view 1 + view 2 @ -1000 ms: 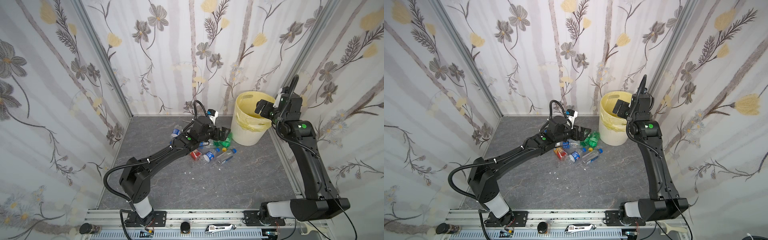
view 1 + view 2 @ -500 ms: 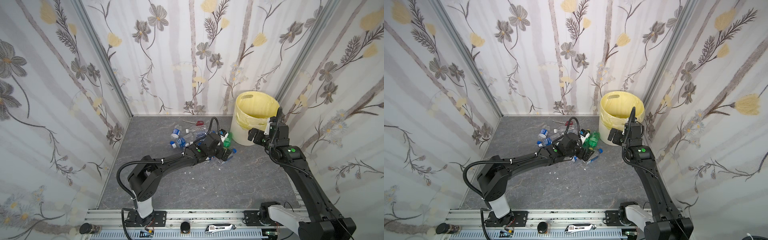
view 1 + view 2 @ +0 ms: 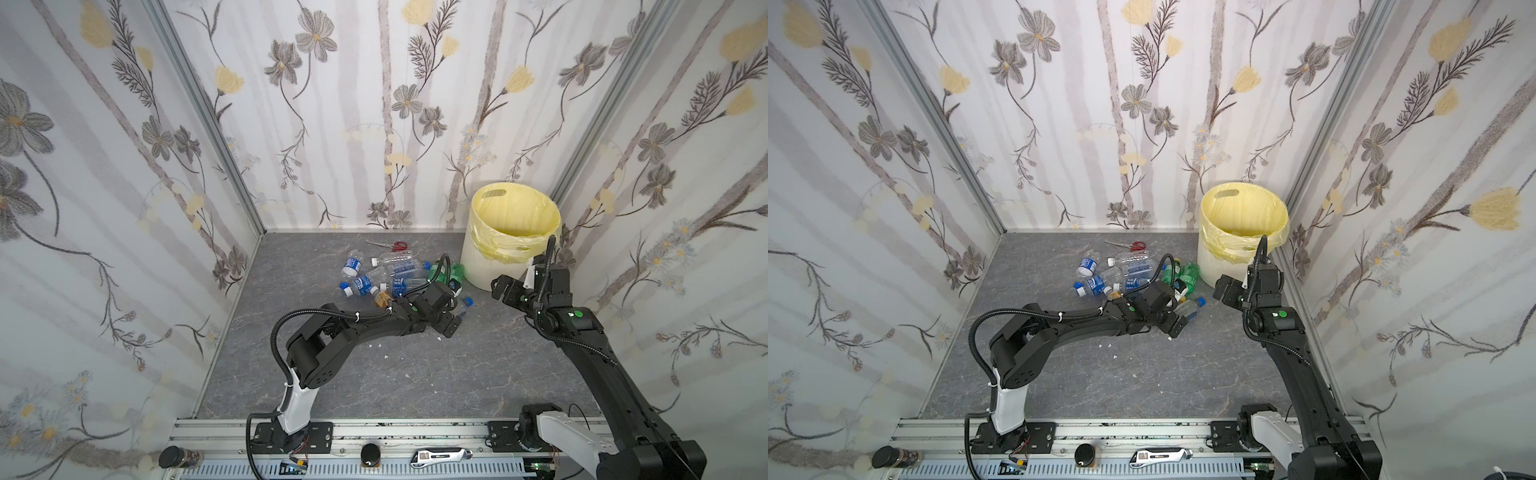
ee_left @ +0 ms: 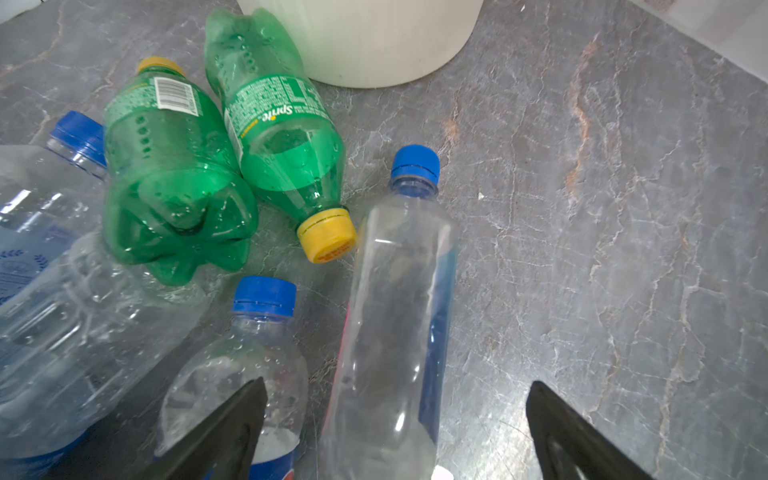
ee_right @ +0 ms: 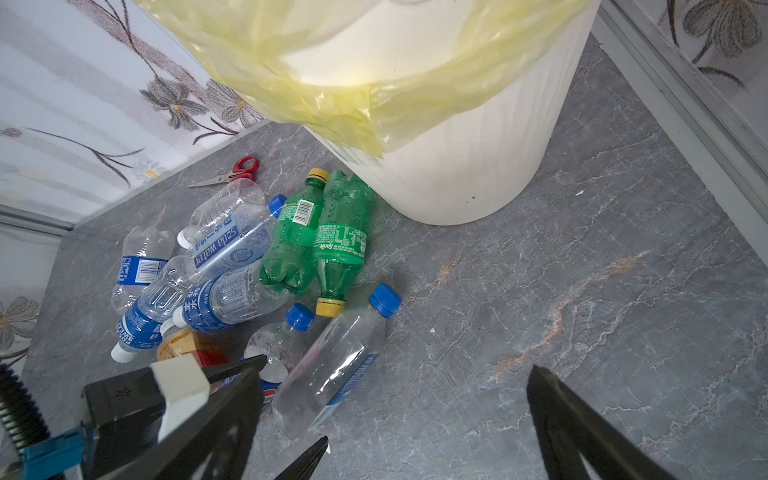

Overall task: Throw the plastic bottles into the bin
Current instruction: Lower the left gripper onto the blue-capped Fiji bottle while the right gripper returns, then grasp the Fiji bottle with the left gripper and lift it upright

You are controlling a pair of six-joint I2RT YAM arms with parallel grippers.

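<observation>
Several plastic bottles [image 3: 386, 276] [image 3: 1121, 274] lie in a heap left of the bin [image 3: 482, 266] [image 3: 1212, 262], a white wastebasket with a pale yellow liner. My left gripper [image 3: 454, 322] [image 3: 1177, 322] is low at the heap's near right end. It is open, its fingers [image 4: 232, 428] either side of a clear blue-capped bottle [image 4: 395, 324] without touching it. Two green bottles [image 4: 174, 187] lie beyond it by the bin's base [image 4: 374, 45]. My right gripper [image 3: 500, 291] [image 5: 395, 399] hangs open and empty just in front of the bin [image 5: 465, 166], above bare floor beside the same bottle [image 5: 336, 361].
Red-handled scissors [image 3: 392, 246] [image 5: 232, 172] lie behind the heap near the back wall. The bin stands in the back right corner against the wall frame. Flowered walls close in three sides. Grey floor stretches toward the front rail [image 3: 374, 432].
The left gripper has come down from high above the heap to the clear bottle at its near right end. The right arm has come down from over the bin to just in front of it, still well above the floor.
</observation>
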